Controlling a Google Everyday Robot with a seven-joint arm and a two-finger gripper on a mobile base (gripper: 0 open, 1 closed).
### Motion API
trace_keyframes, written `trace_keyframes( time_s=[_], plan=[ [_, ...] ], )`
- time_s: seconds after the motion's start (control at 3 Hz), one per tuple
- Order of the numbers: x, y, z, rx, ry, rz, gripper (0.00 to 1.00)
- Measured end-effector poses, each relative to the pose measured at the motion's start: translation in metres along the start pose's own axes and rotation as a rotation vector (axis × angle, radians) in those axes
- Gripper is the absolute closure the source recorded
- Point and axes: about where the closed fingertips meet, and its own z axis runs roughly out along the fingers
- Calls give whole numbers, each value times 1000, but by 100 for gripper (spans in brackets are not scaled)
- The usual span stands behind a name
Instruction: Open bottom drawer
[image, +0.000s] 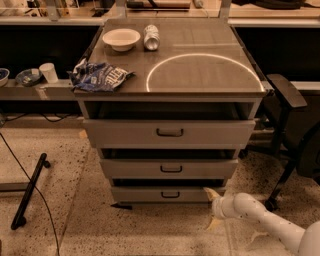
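Note:
The bottom drawer (150, 194) is the narrowest grey front, lowest in the cabinet, with a small dark loop handle (170, 194) at its centre. It sticks out slightly, like the two drawers above it. My gripper (210, 208) is low, near the floor, just off the drawer's right end and to the right of the handle. Its two pale fingers (209, 192) are spread apart, one up and one down, with nothing between them. The white arm (260, 217) comes in from the lower right.
The middle drawer (130, 169) and top drawer (125, 133) sit above. On the cabinet top are a white bowl (121, 38), a can (151, 36) and a blue chip bag (99, 75). A black chair (287, 125) stands to the right. A black bar (29, 191) lies on the floor to the left.

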Motion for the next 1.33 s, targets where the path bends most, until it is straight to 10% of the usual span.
trace_keyframes(
  time_s=[1.33],
  plan=[
    [37,-55,8,25,178,50,0]
  ],
)
